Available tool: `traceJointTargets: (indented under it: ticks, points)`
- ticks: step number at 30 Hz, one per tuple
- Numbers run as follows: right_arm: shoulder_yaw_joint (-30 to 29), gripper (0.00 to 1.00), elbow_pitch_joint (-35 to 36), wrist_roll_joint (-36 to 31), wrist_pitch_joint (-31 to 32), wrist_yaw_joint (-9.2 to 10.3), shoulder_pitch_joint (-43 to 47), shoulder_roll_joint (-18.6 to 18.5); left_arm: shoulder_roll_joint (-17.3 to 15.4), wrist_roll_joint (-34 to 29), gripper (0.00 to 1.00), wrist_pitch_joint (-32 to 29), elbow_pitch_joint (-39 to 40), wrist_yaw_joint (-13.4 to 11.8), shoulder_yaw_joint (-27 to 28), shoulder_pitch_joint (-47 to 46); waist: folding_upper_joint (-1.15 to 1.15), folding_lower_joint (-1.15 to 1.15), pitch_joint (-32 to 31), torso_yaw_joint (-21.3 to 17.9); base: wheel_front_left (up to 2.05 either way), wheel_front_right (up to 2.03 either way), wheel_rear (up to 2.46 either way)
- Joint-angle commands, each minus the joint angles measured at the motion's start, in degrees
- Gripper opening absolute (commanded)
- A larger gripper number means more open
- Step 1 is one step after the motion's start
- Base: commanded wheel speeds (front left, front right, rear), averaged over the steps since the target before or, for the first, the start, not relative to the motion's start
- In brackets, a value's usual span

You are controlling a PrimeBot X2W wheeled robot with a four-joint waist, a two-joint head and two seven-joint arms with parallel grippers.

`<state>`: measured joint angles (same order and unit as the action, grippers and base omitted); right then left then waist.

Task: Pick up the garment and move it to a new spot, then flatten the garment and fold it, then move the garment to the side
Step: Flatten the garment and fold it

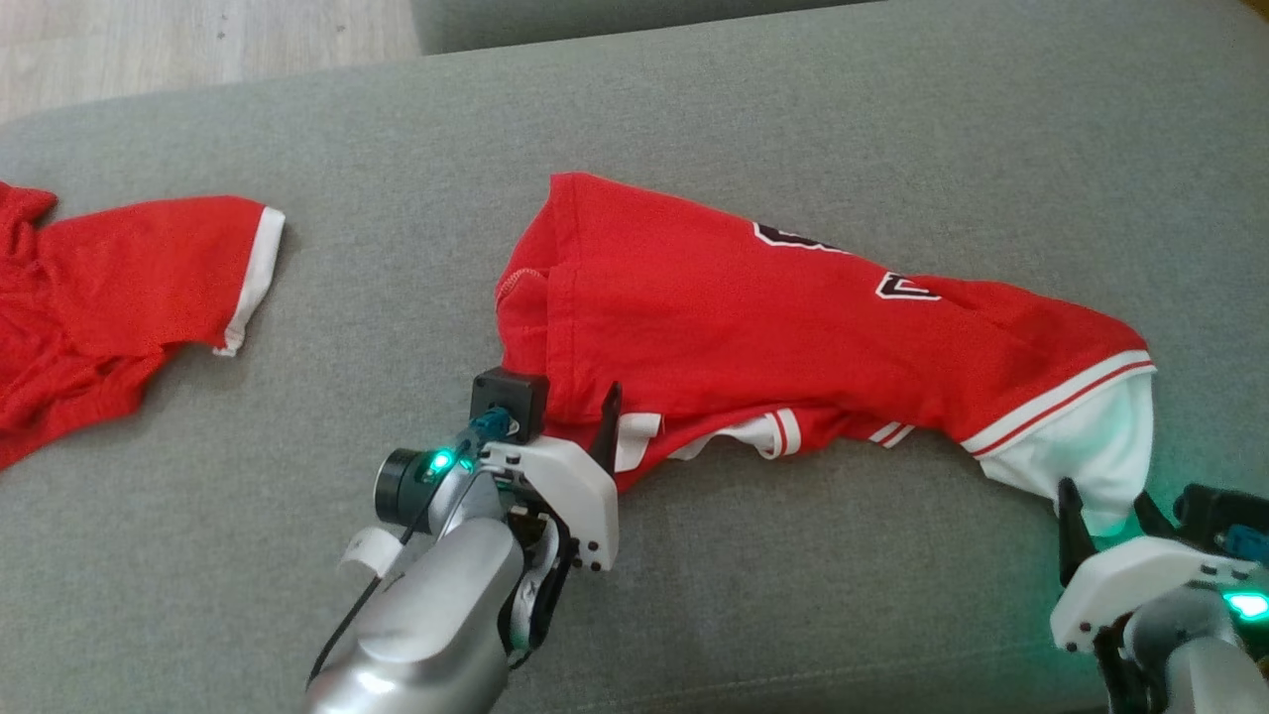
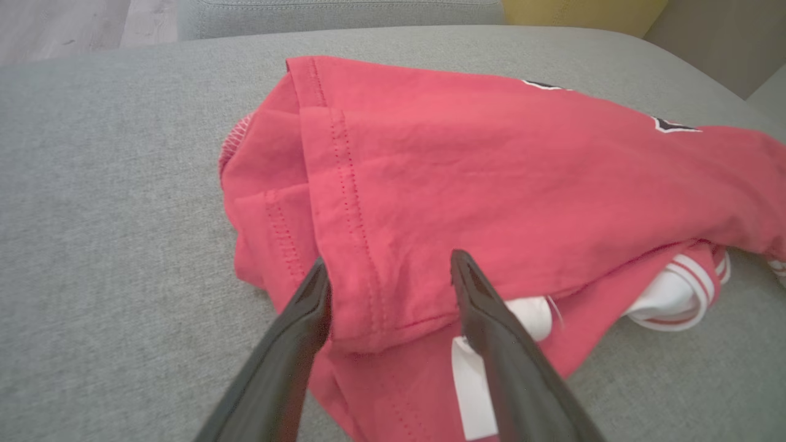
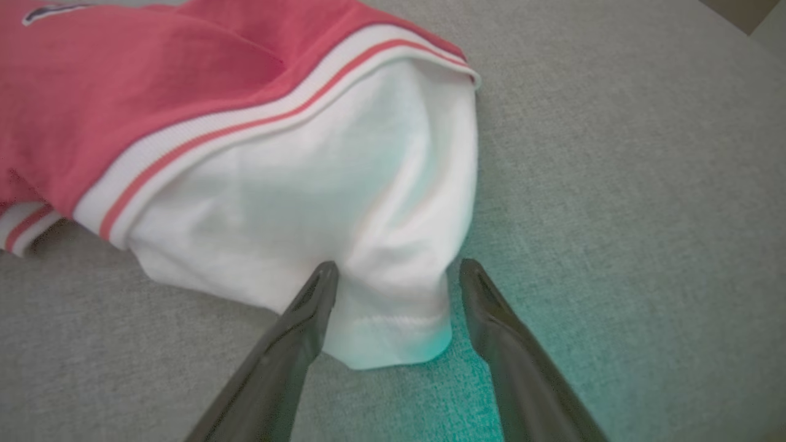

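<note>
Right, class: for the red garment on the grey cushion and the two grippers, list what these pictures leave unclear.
Head view: print on the red garment, mostly hidden by a fold, unreadable.
Head view: second red garment, cut off by the left edge.
Head view: right gripper, partly cut off by the bottom right corner.
Left wrist view: white label, partly behind a finger of the left gripper.

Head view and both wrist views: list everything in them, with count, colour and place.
Jersey: one, red with white trim, crumpled mid-seat.
Second garment: one, red with white cuff, at the head view's left edge.
Couch seat: one, grey, under both garments.
Floor: pale wood, beyond the seat.
Left gripper: one, dark fingers, open astride the jersey's hem.
Right gripper: one, dark fingers, open astride the jersey's white sleeve end.
</note>
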<state>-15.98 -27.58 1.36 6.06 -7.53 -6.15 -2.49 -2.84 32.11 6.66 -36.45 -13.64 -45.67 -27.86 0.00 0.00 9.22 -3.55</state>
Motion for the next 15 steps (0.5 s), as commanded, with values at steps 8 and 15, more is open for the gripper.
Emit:
traceJointTargets:
  ticks: [8,15]
  points:
    - [1.2,1.0,0.7,-0.3,-0.8,0.04,-2.2,-0.5,-0.6,0.8,0.93,0.4,1.5,-0.2,1.0,-2.6,0.0,0.0,0.1,0.2,0.0,0.0,0.0]
    - [2.4,0.14,-1.3,1.2,-0.1,0.04,-3.6,-0.5,-0.5,1.5,0.25,0.0,0.4,0.4,0.6,-3.2,0.0,0.0,0.5,-0.4,0.0,0.0,0.0]
